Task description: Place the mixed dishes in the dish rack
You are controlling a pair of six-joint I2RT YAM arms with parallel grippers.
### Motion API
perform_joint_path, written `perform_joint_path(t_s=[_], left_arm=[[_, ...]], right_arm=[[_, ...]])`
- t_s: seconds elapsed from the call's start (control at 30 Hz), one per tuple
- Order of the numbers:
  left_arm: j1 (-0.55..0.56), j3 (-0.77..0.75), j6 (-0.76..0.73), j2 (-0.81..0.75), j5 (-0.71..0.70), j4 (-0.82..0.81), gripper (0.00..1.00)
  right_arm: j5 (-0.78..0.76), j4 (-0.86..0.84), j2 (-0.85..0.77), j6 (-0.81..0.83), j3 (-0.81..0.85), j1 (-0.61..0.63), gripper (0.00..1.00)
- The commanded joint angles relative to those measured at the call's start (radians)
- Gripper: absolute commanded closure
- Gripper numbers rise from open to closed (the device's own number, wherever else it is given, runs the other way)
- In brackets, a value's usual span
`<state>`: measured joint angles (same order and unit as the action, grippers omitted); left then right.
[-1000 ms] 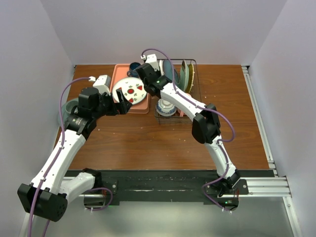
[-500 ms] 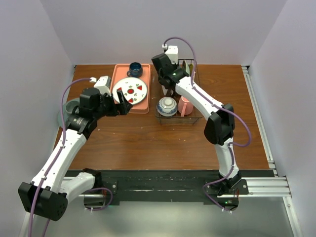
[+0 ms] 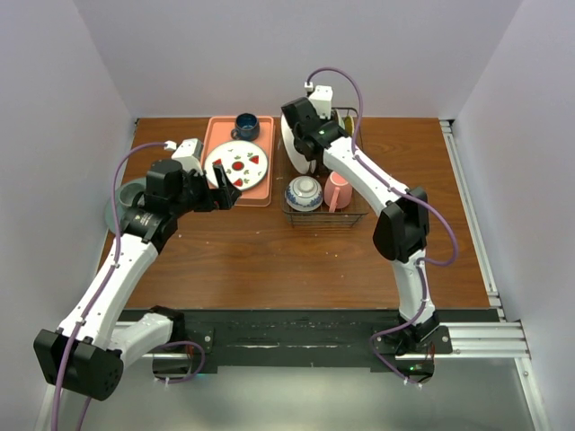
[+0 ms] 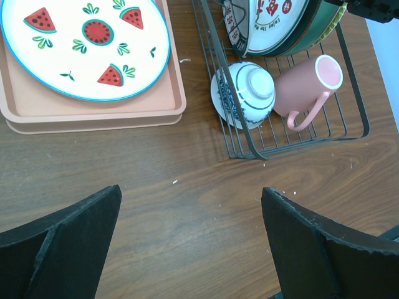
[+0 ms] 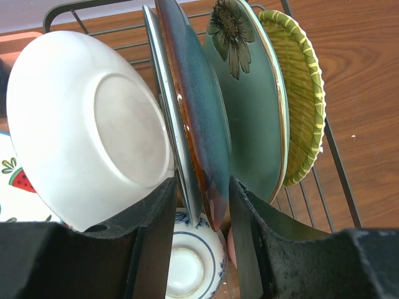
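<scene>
The step in hand is seating a teal-blue plate [image 5: 199, 106] upright in the dish rack [image 4: 215, 81], at the upper centre of the top view. The right end effector [image 5: 202, 187] is straddling that plate's lower rim, fingers [image 5: 153, 243] close on either side. They are letting go of it. The left end effector [image 4: 193, 249] is hovering over the worktop [image 4: 187, 205], its fingers wide apart and carrying nothing, just below the pink tray [image 4: 93, 115].

Next, I judge, the right arm needs to finish freeing the plate and lift straight up without knocking its neighbours. The left is well placed for the watermelon plate [image 4: 84, 47].

Counting the rack:
- Five plates are standing on edge: a white one [image 5: 87, 124], a thin pale one [image 5: 168, 112] that is hard to make out, the teal-blue, a green flowered one [image 5: 255, 112] and a yellow woven one [image 5: 302, 93].
- One patterned bowl [image 4: 244, 93] is sitting in it.
- One pink mug [image 4: 305, 87] is lying in it.

Waiting outside are three:
- the watermelon plate on the tray
- one dark blue mug [image 3: 247, 126] on the tray
- one grey dish [image 3: 126, 193] at far left
</scene>
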<state>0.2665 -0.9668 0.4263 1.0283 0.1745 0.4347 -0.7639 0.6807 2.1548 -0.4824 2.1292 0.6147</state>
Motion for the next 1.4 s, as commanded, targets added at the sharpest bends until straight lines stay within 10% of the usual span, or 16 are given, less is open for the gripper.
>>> perform_joint_path(t_s=[0.0, 1.37], left_arm=[[0.000, 0.004, -0.006, -0.001, -0.007, -0.028, 0.00], [0.000, 0.014, 0.006, 0.013, 0.006, -0.040, 0.00]], right_arm=[[-0.028, 0.026, -0.018, -0.062, 0.032, -0.009, 0.58], [0.055, -0.007, -0.253, -0.091, -0.210, -0.124, 0.45]])
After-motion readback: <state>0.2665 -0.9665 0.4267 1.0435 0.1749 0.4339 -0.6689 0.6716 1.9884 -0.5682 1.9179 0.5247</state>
